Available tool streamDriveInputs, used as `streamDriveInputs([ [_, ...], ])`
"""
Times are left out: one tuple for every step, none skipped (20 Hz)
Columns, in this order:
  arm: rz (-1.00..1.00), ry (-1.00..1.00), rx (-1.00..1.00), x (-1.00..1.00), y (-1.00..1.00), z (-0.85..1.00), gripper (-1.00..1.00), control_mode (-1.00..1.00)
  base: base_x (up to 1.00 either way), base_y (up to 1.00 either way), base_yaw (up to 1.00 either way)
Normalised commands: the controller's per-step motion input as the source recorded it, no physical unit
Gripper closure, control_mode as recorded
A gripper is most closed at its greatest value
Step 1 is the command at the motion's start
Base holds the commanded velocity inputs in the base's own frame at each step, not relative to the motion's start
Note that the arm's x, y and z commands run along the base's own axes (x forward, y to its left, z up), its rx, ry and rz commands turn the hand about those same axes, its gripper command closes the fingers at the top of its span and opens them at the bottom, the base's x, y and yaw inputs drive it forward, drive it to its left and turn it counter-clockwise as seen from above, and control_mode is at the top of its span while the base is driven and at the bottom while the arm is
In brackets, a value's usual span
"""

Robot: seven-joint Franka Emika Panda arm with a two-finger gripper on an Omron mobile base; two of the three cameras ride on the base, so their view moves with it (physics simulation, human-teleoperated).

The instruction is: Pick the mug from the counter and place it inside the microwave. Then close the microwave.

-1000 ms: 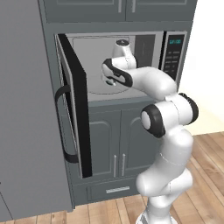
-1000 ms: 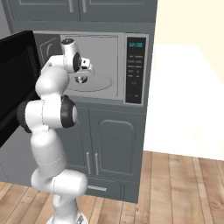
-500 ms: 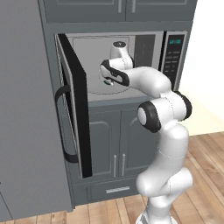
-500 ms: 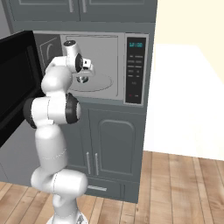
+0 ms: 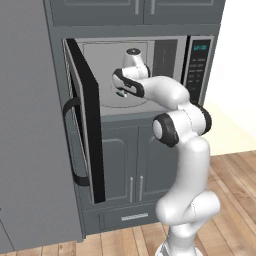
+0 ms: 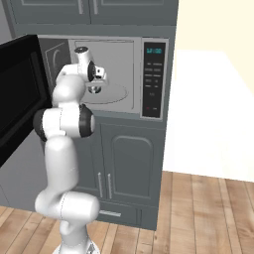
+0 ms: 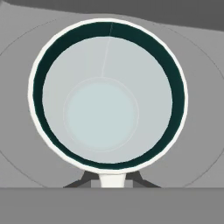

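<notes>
In the hand view I look straight down into the mug (image 7: 105,96), white-grey inside with a dark teal rim. My gripper (image 7: 112,181) is shut on it, the dark fingertips (image 7: 84,180) flanking a white part of it at the bottom edge. The mug hangs just over the grey turntable (image 7: 199,131) inside the microwave (image 5: 199,65). The microwave door (image 5: 87,125) stands wide open to the left. In both base views my gripper (image 5: 121,91) (image 6: 95,87) reaches into the cavity, above the turntable (image 6: 119,94), and the hand mostly hides the mug. The counter is out of view.
A tall grey fridge (image 5: 30,130) stands just left of the open door (image 6: 20,99). Dark grey cabinets (image 5: 130,165) sit below the microwave and more above it. The button panel (image 6: 154,74) is at the cavity's right. Wooden floor (image 6: 208,208) lies to the right.
The hand has shifted slightly left inside the microwave cavity with the mug still in its grip. The door has not moved.
</notes>
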Motion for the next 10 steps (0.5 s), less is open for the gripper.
streamDriveInputs([
  [0.0,0.07,0.0,0.31,0.04,-0.16,1.0,-1.0,0.0,0.0,0.0],
  [0.0,0.05,0.0,0.33,0.03,-0.16,1.0,-1.0,0.0,0.0,0.0],
  [0.0,0.05,0.0,0.33,0.02,-0.16,1.0,-1.0,0.0,0.0,0.0],
  [0.0,0.05,0.0,0.34,0.02,-0.16,1.0,-1.0,0.0,0.0,0.0],
  [0.0,0.04,0.0,0.31,0.02,-0.16,1.0,-1.0,0.0,0.0,0.0],
  [0.0,0.03,0.0,0.3,0.02,-0.15,1.0,-1.0,0.0,0.0,0.0],
  [0.0,0.02,0.0,0.29,0.04,-0.14,1.0,-1.0,0.0,0.0,0.0],
  [0.0,0.02,0.0,0.28,0.01,-0.14,1.0,-1.0,0.0,0.0,0.0],
  [0.0,0.03,0.0,0.28,0.03,-0.17,1.0,-1.0,0.0,0.0,0.0],
  [0.0,0.02,0.0,0.27,0.01,-0.21,1.0,-1.0,0.0,0.0,0.0],
])
